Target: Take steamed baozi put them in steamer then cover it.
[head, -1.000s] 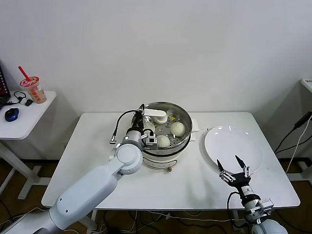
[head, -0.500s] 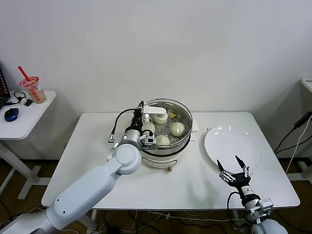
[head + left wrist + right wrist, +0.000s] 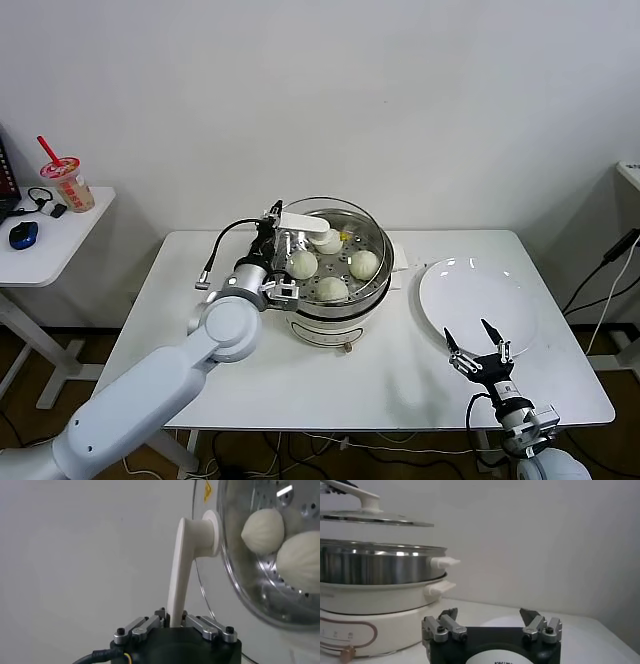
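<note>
The left gripper [image 3: 282, 222], clamped on the white handle of the glass lid [image 3: 330, 222], has shifted the lid leftward above the steamer [image 3: 335, 290]; it hangs above the rim, not seated, so covering remains. Three steamed baozi [image 3: 364, 264] show inside; a fourth cannot be made out. Right of the steamer, one plate [image 3: 480, 300] lies bare; the right gripper [image 3: 478, 352] idles near it, spread.

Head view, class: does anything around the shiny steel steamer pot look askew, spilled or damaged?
Nothing is spilled or damaged. The round glass lid is not seated: the left hand holds its white handle, hovering it above the steel steamer. The pale buns sit inside. The right hand idles, open, by the white plate.
</note>
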`<state>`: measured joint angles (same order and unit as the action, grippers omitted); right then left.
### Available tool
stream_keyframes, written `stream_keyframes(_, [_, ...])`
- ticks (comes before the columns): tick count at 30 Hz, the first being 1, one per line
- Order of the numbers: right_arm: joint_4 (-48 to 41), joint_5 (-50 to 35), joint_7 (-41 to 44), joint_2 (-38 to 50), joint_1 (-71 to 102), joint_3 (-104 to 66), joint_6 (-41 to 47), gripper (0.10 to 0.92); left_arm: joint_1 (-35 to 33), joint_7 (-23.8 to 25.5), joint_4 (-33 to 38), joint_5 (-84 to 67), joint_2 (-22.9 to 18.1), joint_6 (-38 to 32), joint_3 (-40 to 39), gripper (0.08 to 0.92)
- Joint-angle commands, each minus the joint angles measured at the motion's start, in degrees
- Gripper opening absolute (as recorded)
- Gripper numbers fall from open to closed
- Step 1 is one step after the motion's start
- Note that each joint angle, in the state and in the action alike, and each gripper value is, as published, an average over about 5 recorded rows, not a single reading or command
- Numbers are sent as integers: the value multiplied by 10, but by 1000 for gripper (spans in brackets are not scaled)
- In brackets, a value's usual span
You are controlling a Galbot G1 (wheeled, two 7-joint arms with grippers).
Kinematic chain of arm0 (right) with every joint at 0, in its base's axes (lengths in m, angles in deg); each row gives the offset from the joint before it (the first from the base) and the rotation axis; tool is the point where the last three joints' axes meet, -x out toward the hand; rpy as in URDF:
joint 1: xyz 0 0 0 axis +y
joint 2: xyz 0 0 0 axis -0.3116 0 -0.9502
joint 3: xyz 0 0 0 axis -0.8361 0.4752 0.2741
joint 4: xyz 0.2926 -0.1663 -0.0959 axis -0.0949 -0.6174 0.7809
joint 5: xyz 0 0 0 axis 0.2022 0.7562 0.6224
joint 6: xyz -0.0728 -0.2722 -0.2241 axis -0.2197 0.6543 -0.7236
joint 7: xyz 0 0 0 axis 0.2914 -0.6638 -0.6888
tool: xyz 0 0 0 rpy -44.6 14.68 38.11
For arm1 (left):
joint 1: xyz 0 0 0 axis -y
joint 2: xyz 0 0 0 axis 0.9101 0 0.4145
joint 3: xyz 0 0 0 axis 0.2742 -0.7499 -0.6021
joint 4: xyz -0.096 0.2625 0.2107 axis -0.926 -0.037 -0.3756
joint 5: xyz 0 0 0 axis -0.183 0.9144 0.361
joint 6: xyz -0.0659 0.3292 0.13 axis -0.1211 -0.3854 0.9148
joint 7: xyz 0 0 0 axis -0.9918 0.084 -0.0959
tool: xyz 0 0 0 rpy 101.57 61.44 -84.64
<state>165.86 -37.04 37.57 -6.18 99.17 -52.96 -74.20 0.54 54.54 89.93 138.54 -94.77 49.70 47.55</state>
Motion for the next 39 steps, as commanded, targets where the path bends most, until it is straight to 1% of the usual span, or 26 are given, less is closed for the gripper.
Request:
stream_keyframes(1, [-2,0,-1,5,-2,2,1,823,-65,-2,45,-24,90,-51,95,197])
stream_keyframes(7, [-6,1,-1,8,-12,11,3,823,-132,-15,59,-53,130,-72,177,190])
stream_keyframes(14, [-12,2,-2,15,-23,20,5,823,-206,-61,52,-56,158,-108,250,186])
stream_keyframes(20, [-14,3,-1,19,-28,22,7,823,-266,-87,42,-59,157,-136,320,186])
stream_keyframes(29, [-17,4,-1,21,-30,23,8,823,-326,-118,1,-61,156,-187,407,186])
stream_keyframes(34, [-19,8,-1,21,-33,25,10,823,-354,-136,-25,-58,162,-218,432,186])
stream_keyframes(39, [-18,14,-2,20,-34,27,11,823,-367,-151,-55,-44,153,-239,444,186])
